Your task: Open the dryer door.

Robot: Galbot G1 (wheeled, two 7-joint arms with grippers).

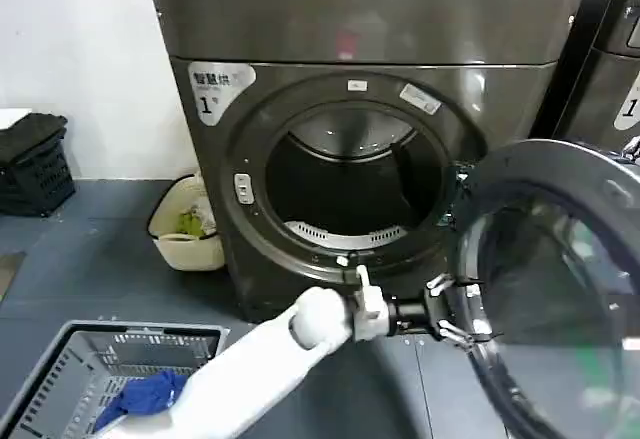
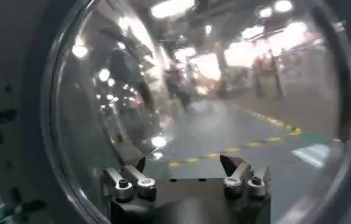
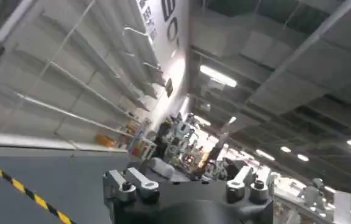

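Dryer door (image 1: 560,289) is swung wide open and hangs to the right of the dryer (image 1: 360,139), and the dark round hole of the drum shows. The left gripper (image 1: 455,311) is right at the door's inner rim, fingers spread apart and holding nothing. From the left wrist view the door glass (image 2: 212,103) sits just ahead of those fingers (image 2: 130,182). The right gripper (image 3: 187,185) is open too, pointing up at a ceiling. A silver label (image 1: 215,89) on the dryer's top left corner reads "1".
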